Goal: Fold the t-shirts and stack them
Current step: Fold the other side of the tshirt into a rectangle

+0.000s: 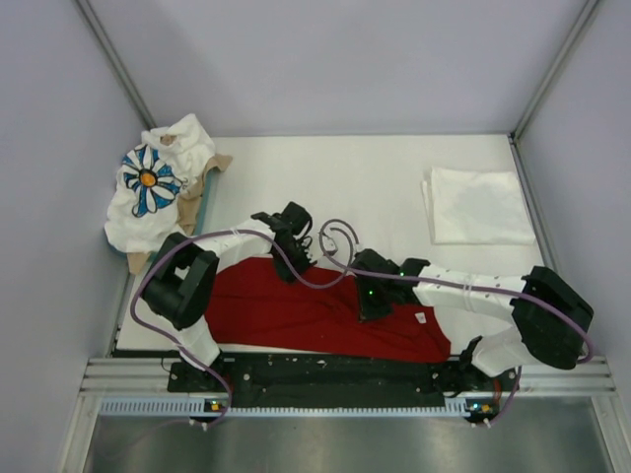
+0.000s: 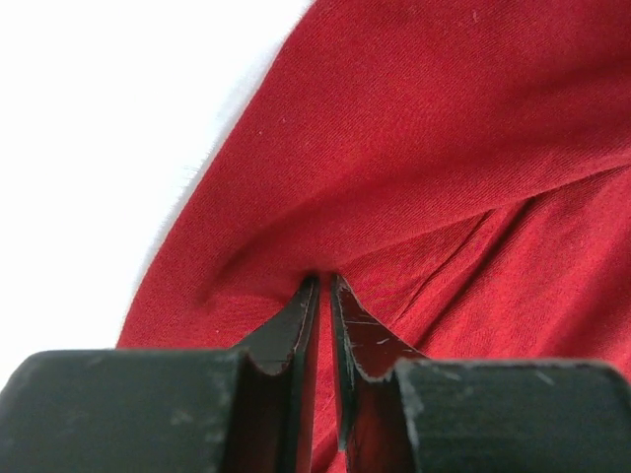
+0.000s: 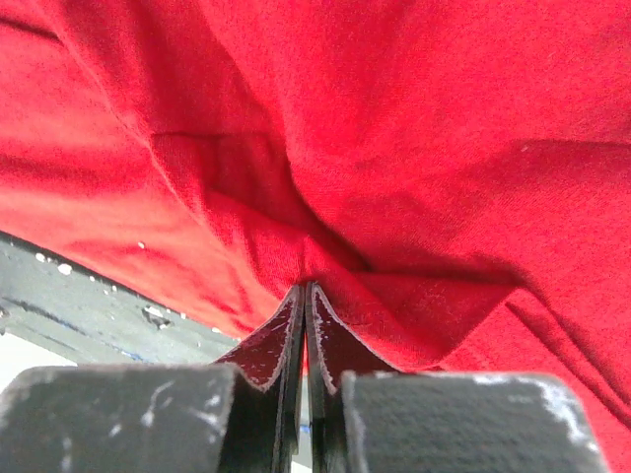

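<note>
Between L gripper (image 2: 323,281) and R gripper (image 3: 304,288), plain bright red soft-cloth t-shirt (image 1: 315,313) lies low and wide, long axis running L–R. Small white tag (image 1: 422,317) shows near R gripper, at shirt's R end. Each gripper's jaws pressed together, pinching a raised fold of red cloth.

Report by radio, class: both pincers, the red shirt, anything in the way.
Left pincer shut on red t-shirt. Right pincer shut on same. Shirt lies along near edge, not yet stacked. Only the arms over it.
</note>
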`<move>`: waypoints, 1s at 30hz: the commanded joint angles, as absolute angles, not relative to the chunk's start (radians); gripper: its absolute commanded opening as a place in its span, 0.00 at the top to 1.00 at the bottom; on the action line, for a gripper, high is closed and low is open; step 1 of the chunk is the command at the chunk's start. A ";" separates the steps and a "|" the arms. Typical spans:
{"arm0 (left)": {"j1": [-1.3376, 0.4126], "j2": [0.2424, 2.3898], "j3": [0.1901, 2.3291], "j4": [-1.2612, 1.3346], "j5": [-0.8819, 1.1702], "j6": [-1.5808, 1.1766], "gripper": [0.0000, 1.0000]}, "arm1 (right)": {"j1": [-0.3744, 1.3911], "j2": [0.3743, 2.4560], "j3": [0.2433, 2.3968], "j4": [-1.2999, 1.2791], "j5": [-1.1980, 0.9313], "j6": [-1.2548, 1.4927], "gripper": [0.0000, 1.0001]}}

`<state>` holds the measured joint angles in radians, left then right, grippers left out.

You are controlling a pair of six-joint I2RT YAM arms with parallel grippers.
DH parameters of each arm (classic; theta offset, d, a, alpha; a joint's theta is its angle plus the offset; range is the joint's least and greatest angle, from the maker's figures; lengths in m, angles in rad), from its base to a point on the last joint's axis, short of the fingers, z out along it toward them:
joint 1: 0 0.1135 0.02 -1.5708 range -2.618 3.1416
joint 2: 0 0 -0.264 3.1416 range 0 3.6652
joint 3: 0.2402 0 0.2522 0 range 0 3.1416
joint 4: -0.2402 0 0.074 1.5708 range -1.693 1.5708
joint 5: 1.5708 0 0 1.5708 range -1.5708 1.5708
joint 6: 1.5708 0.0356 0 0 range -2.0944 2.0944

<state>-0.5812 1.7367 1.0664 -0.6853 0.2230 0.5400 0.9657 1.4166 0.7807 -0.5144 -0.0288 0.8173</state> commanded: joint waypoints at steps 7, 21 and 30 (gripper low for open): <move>-0.572 1.646 1.071 -0.709 0.352 0.659 0.71 | 0.978 1.200 0.862 -0.650 -0.080 0.649 1.00; -1.014 1.627 1.267 -0.721 0.361 0.701 0.45 | 0.345 1.264 0.729 -0.479 -0.017 0.614 0.55; -1.169 1.755 1.318 -0.586 0.328 0.684 0.38 | 0.318 1.391 0.707 -0.368 0.029 0.595 0.56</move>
